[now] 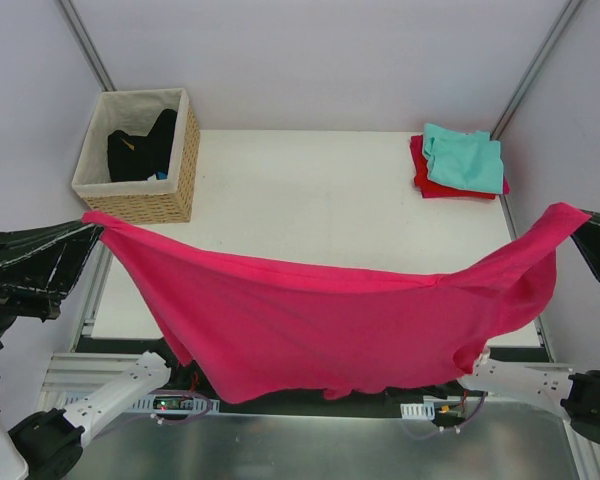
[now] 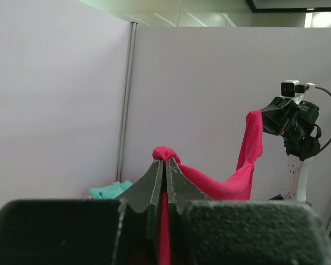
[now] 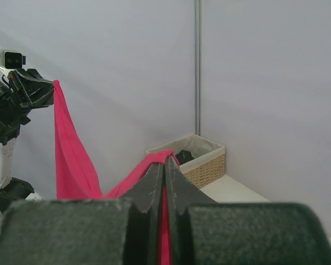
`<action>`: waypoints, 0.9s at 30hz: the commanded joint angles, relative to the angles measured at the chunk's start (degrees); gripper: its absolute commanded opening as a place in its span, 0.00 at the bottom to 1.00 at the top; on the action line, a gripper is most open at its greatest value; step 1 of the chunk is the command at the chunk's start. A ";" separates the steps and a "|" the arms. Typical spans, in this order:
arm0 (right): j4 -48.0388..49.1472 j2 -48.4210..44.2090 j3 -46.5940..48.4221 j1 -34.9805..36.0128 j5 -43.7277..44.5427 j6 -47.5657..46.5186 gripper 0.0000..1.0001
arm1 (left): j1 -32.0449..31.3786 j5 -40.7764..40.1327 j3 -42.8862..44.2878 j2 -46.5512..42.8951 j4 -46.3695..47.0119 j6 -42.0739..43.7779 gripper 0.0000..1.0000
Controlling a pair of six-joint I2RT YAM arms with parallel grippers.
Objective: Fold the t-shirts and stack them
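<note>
A large magenta-pink t-shirt [image 1: 330,320] hangs stretched in the air above the table's near edge, sagging in the middle. My left gripper [image 1: 88,222] is shut on its left corner, far left and high. In the left wrist view the pink cloth [image 2: 166,153] bunches at the left gripper [image 2: 166,161] tips. My right gripper [image 1: 582,218] is shut on the right corner. The right wrist view shows the cloth [image 3: 154,161] running from the right gripper [image 3: 165,160]. A folded teal t-shirt [image 1: 464,160] lies on a folded red t-shirt [image 1: 420,177] at the table's back right.
A woven wicker basket [image 1: 140,155] with dark clothing inside stands at the back left of the white table [image 1: 310,190]. Grey partition walls close in the left, back and right. The arm bases [image 1: 120,395] sit at the near edge.
</note>
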 commanded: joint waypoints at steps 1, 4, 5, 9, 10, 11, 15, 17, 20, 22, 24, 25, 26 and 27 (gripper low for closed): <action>4.92 -0.58 -0.26 -1.02 -2.01 -0.61 0.01 | -0.47 -0.83 -3.15 0.16 7.37 -0.83 0.00; 5.97 -1.28 -5.78 -0.93 6.76 -1.31 0.01 | -0.47 -3.56 -7.55 -0.28 7.72 0.14 0.00; 6.67 -1.46 -7.54 -1.02 8.96 -1.49 0.01 | -0.47 -4.09 -8.77 -0.28 8.16 0.14 0.00; 8.78 -1.72 -17.64 -0.84 16.19 -0.62 0.01 | -0.47 -9.36 -19.29 -1.24 9.91 1.10 0.00; 9.57 -2.16 -21.67 -0.84 17.58 -0.44 0.01 | -0.47 -11.02 -21.51 -1.34 10.10 1.11 0.00; 10.45 -2.42 -24.06 -0.93 18.47 0.35 0.01 | -0.47 -16.00 -23.79 -1.42 10.45 0.50 0.00; 14.94 -2.60 -32.60 -1.02 23.30 1.14 0.01 | -0.47 -20.78 -35.56 -1.07 12.64 -0.39 0.00; 17.21 -1.03 -37.33 -1.98 26.64 1.32 0.01 | -0.47 -22.11 -38.57 -0.81 15.01 -0.83 0.00; 17.76 2.40 -41.99 -11.53 22.20 5.52 0.01 | -0.39 -24.39 -42.70 0.77 17.21 -0.74 0.00; 19.06 6.00 -44.55 -23.88 10.38 11.93 0.01 | -0.30 -26.93 -44.29 2.88 17.74 0.05 0.00; 22.23 10.64 -47.71 -29.82 5.66 13.97 0.01 | 0.66 -27.21 -45.26 5.41 19.06 0.75 0.00; 22.85 12.93 -48.08 -33.76 3.12 15.98 0.01 | 1.10 -27.82 -45.44 6.39 19.67 0.84 0.00; 23.81 14.87 -48.08 -35.45 2.23 16.61 0.01 | 2.15 -27.83 -45.61 7.27 20.37 0.93 0.00; 24.52 16.80 -48.25 -36.86 1.09 17.22 0.01 | 3.12 -27.74 -46.05 9.28 21.86 0.67 0.00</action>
